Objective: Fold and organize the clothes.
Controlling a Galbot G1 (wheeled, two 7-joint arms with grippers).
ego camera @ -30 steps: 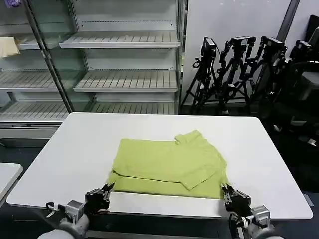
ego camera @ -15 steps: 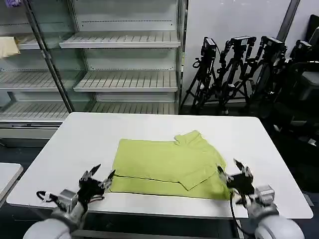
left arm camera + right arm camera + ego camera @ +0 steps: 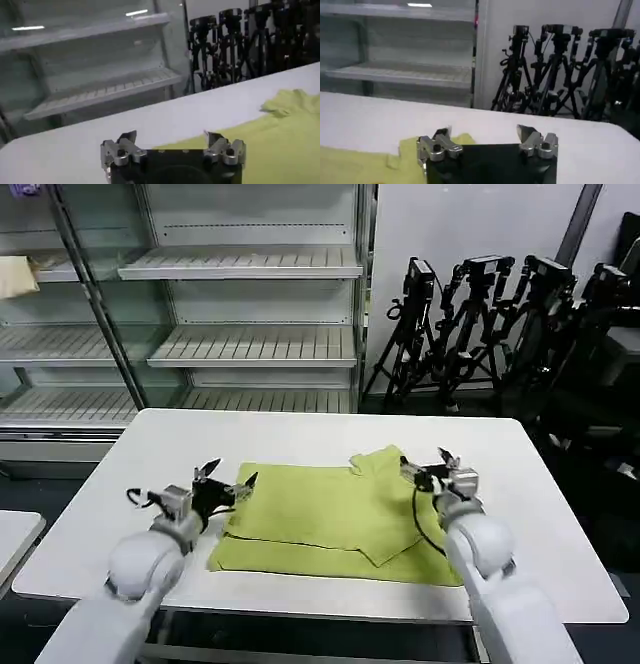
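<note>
T-shirt (image 3: 340,519), lime and folded, lies flat on the white table (image 3: 150,474), with both sets of fingers spread wide and holding nothing. Left gripper (image 3: 228,481) hovers at the shirt's far left corner, while the right gripper (image 3: 428,464) hangs over its far right edge, by the bunched sleeve. Behind the table stand empty-looking shelves (image 3: 240,304) and black tripods (image 3: 480,324)

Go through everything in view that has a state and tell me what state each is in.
T-shirt: partly folded, flat on the white table.
Left gripper: open, at the shirt's far left corner, holding nothing.
Right gripper: open, at the shirt's far right corner, holding nothing.
Shelves: bare.
</note>
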